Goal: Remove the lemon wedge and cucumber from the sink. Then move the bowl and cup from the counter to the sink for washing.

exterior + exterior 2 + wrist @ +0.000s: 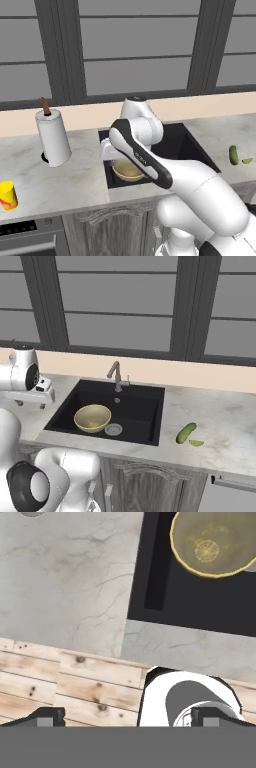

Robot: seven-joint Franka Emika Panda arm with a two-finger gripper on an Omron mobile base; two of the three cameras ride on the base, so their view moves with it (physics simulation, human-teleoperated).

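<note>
The pincer (127, 717) hung wide open and empty above the counter (75, 175) edge. The bowl (92, 417) sat in the sink (140, 406) beside it. The cup (7, 195) stood far off; approaching from above, centred, seemed wise.

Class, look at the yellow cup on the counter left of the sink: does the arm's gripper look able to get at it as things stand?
Probably yes. The cup stands alone on the counter, apart from the paper towel roll, with nothing over it. The gripper is open and empty near the sink, so the way looks free.
</note>
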